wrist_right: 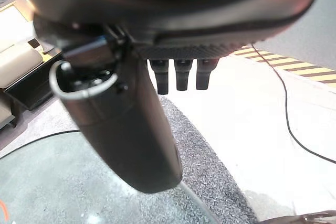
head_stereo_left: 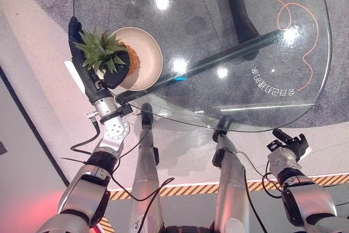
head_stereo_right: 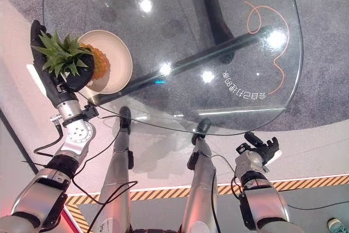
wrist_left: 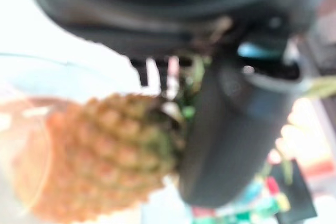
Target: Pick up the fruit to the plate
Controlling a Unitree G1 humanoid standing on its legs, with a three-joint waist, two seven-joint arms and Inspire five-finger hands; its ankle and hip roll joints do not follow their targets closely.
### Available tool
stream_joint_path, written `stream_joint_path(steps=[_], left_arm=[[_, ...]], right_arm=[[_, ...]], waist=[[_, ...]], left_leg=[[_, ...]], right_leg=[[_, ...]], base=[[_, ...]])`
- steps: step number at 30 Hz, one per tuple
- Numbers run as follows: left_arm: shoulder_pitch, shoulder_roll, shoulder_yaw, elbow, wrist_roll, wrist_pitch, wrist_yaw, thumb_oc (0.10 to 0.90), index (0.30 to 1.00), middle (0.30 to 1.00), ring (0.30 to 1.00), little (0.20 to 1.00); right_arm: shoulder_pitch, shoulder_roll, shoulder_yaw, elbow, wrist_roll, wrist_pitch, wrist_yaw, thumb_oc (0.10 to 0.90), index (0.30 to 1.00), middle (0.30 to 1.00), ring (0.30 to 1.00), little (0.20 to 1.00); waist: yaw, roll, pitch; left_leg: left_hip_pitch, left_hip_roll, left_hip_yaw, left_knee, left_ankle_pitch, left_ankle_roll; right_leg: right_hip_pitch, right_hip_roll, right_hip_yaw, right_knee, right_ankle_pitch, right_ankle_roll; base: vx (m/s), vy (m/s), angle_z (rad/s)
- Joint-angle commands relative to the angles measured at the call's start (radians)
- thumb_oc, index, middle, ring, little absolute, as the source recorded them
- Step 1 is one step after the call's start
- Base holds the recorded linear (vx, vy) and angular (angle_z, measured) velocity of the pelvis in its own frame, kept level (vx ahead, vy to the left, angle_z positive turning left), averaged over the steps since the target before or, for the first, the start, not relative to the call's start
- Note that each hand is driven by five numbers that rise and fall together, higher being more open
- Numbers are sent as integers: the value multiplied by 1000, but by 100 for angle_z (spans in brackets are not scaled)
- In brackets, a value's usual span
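Orange and knobbly, the pineapple (head_stereo_left: 131,61) was held up, tilted but roughly upright, over the left part of the cream plate (head_stereo_left: 150,53), its long axis running mostly up and down, the green leafy crown (head_stereo_left: 101,50) pointing mostly up and the fruit end down toward the plate. The plate carried nothing that I could see. My left hand (head_stereo_left: 87,72) was curled round the pineapple at the crown end, thumb (wrist_left: 231,129) pressed against the scaly skin. The plate sat near the left edge of the glass worktop (head_stereo_left: 229,31). My right hand (head_stereo_right: 262,148) hung off the worktop's near right edge, fingers relaxed, holding nothing.
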Motion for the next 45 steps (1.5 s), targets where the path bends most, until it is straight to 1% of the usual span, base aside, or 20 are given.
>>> stream_joint_path(steps=[1,10,21,25,26,27,29,33,38,42,44,45], left_arm=[[-11,11,12,-58,45,-61,13,800,900,900,900,900],[2,18,9,-60,35,-48,-3,800,900,900,900,900],[18,20,-2,-58,39,-51,-20,800,900,900,900,900],[22,19,-5,-67,43,-62,-17,800,900,900,900,900],[15,21,-5,-69,43,-64,-20,800,900,900,900,900],[16,21,-8,-70,47,-66,-22,800,900,900,900,900],[12,23,-13,-74,56,-71,-33,800,900,900,900,900],[3,31,-29,-83,101,-76,-20,800,900,900,900,900],[-19,50,-48,-88,143,-73,-11,800,900,900,900,900],[-21,58,-63,-89,160,-71,-4,800,900,900,900,900],[-26,63,-67,-89,175,-69,0,800,900,900,900,900],[-20,64,-70,-87,190,-71,1,800,900,900,900,900]], right_arm=[[41,-81,-37,-5,-10,-43,-35,800,900,900,900,900],[45,-96,-42,-1,-8,-39,-26,800,900,900,900,900],[49,-105,-41,2,-7,-41,-21,800,900,900,900,900],[48,-107,-41,0,-11,-38,-23,800,900,900,900,900],[43,-108,-42,1,-12,-38,-24,800,900,900,900,900],[46,-108,-41,3,-11,-39,-23,800,900,900,900,900],[44,-110,-44,4,-15,-36,-23,800,900,900,900,900],[40,-113,-41,3,-11,-30,-24,800,900,900,900,900],[34,-113,-39,6,-12,-28,-21,800,900,900,900,900],[39,-115,-37,11,-13,-28,-18,800,900,900,900,900],[35,-118,-38,12,-11,-27,-15,800,900,900,900,900],[40,-118,-37,13,-12,-29,-14,800,900,900,900,900]], waist=[[21,11,-18],[24,16,-18],[24,24,-18],[23,26,-18],[22,26,-18],[22,26,-18],[22,25,-18],[22,23,-18],[19,21,-18],[20,22,-18],[19,22,-18],[20,23,-18]], left_leg=[[-4,-51,-7,75,-100,29],[-5,-51,-6,77,-98,28],[-3,-51,-4,67,-93,28],[-4,-51,-3,67,-93,28],[-13,-52,-4,67,-85,29],[-6,-51,-3,70,-94,29],[-5,-51,-3,70,-93,29],[-4,-50,-3,66,-92,29],[-11,-50,-4,67,-84,30],[-2,-47,-2,67,-92,29],[-7,-47,-1,62,-83,30],[-1,-46,-1,64,-90,29]], right_leg=[[8,67,-5,5,30,-22],[7,60,-11,9,30,-21],[4,57,-10,2,36,-20],[2,57,-7,3,36,-20],[-5,57,-8,0,43,-22],[0,57,-6,5,35,-20],[1,56,-7,4,37,-20],[2,57,-8,1,40,-19],[-4,57,-6,-3,49,-19],[3,57,-5,2,41,-17],[0,55,-8,-4,48,-18],[4,55,-7,1,41,-16]], base=[[0,0,0],[0,0,0],[0,0,0],[0,0,0],[0,0,0],[0,0,0],[0,0,0],[0,0,0],[0,0,0],[0,0,0],[0,0,0],[0,0,0]])
